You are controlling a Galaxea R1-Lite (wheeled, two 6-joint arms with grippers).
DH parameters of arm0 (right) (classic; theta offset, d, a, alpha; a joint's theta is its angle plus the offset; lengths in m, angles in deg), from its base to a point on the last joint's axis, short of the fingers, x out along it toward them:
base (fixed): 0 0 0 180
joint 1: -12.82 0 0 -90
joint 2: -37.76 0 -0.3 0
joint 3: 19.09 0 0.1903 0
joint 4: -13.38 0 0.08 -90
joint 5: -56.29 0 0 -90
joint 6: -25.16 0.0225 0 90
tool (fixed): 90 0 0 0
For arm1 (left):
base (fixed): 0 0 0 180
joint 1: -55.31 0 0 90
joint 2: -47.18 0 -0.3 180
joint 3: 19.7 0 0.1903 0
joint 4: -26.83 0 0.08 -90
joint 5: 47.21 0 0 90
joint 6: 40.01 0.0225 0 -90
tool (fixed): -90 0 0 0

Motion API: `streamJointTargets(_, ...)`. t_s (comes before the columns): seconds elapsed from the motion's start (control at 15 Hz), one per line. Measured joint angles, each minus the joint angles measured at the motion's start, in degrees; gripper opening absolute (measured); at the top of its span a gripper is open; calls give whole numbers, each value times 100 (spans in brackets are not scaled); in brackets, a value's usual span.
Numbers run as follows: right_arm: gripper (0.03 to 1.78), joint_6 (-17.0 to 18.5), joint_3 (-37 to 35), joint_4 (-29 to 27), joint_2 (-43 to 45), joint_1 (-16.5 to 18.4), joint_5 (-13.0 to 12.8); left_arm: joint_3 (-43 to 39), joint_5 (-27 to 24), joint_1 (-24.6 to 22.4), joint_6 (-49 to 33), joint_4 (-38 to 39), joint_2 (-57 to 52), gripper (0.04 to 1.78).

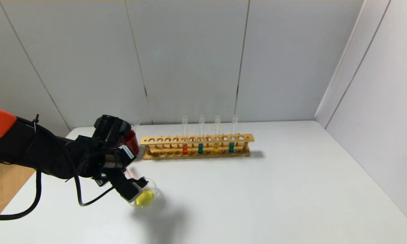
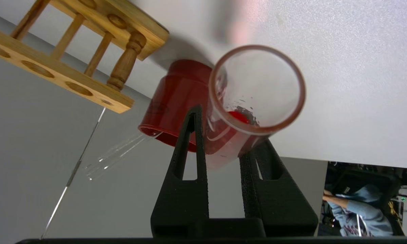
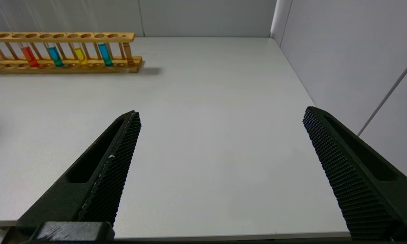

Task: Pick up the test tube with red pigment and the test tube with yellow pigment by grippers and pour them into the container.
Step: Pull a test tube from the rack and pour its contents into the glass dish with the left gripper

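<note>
The left gripper (image 2: 224,142) is clamped on the red tube (image 2: 254,98), which sits between its fingers with its long axis running across the fingers and its open mouth facing the wrist camera. A little red liquid lies inside near the grip. In the head view this gripper (image 1: 134,188) hangs tipped down over the container (image 1: 146,197), which lies just under and ahead of the fingertips and holds yellow liquid. The pour turns on that line: I judge the mouth must come over the container's rim with the tube tipped further. Just beyond the hand stands a red cup (image 2: 173,105), then the rack (image 1: 196,146), with a red, two teal and a yellow tube (image 1: 216,134) upright. The right gripper (image 3: 220,142), wide open and empty, is well apart.
</note>
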Motion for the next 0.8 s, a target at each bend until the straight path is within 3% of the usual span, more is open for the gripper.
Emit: streamJointTargets(0.8,175,0,0,0,0,-10,0,0,430,166,20,232,166,32)
